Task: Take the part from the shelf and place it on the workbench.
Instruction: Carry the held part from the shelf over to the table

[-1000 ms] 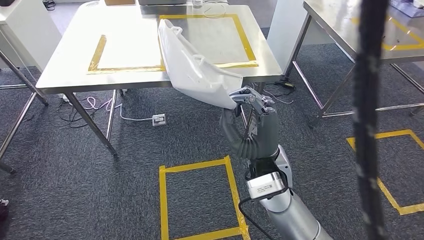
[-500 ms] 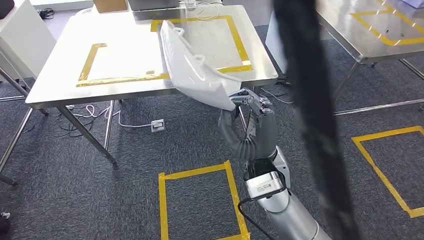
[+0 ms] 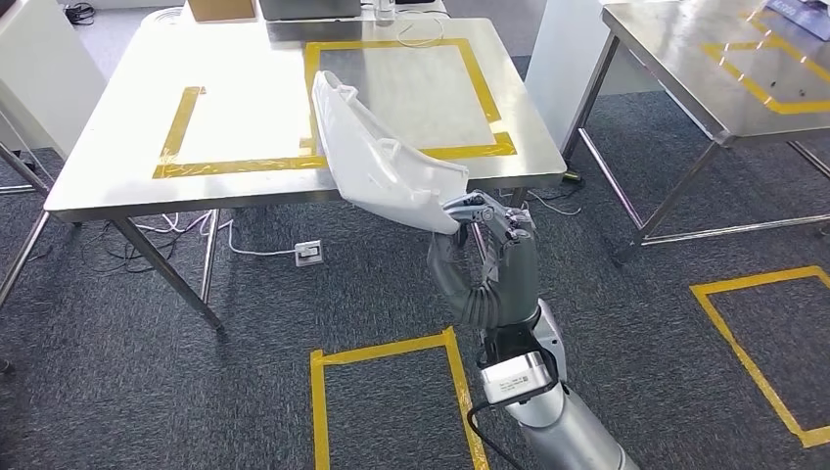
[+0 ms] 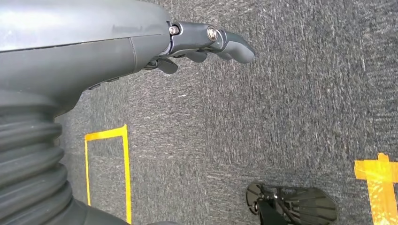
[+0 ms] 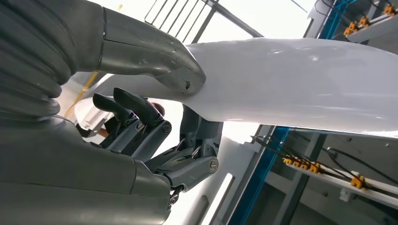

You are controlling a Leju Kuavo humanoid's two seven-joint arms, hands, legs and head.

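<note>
Gripping the white part [image 3: 377,152] by its lower end, the right hand [image 3: 489,230] holds it slanted above the tabletop's [image 3: 245,117] near edge. Hanging over grey carpet [image 4: 281,117], the left hand [image 4: 141,42] holds nothing, fingers loosely curled.

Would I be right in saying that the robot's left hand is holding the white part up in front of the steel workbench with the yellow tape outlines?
Not quite: it is the right hand that holds the white part, as the head view shows. The left hand hangs over the carpet holding nothing. The rest stands: the part is held up in front of the steel workbench with its yellow tape outlines.
</note>
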